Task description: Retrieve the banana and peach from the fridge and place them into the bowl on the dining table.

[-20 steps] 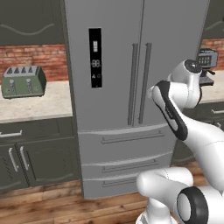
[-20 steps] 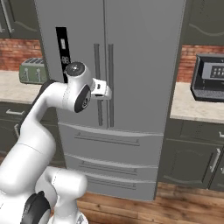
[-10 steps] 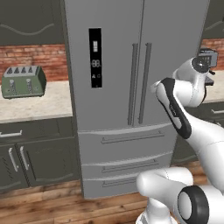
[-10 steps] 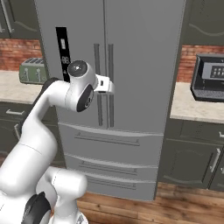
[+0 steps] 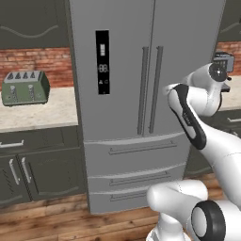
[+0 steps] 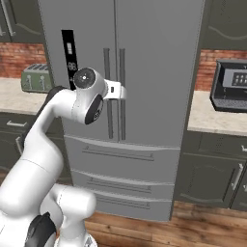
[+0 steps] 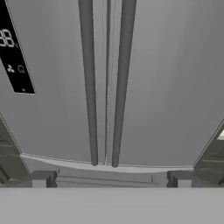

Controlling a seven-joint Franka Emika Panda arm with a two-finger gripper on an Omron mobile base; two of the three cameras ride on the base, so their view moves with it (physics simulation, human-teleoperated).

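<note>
The two small dark fingertips of the gripper (image 7: 109, 179) stand wide apart at the bottom of the hand view, with nothing between them. The arm holds the hand up at door height, in front of the fridge and not yet touching it.

Judging by this, the task is at its first step: getting the fridge open. The tall grey double-door fridge (image 5: 136, 80) is shut, both doors flush, so the banana and the peach, presumably inside, are hidden. The next move calls for bringing the open gripper forward onto one of the two long vertical bar handles (image 7: 89, 83), closing on it, then pulling along the door's arc. The handles sit just beside each other on either side of the centre seam, so the fingers must straddle one bar and not catch both.

The doors look like smooth brushed metal, flat and matt. The handles are slim, rounded, darker grey bars, likely hard and slick, so a firm grip will matter. A glossy black vertical display panel (image 5: 102, 62) sits in the left door. Below are drawers with horizontal bar pulls (image 6: 117, 154).

Farther back, pale speckled stone worktops (image 5: 33, 110) run on either side over dark cabinets, against a red brick wall. A green four-slot toaster (image 5: 25, 88) stands on the left, a dark coffee machine (image 6: 230, 87) on the right.
</note>
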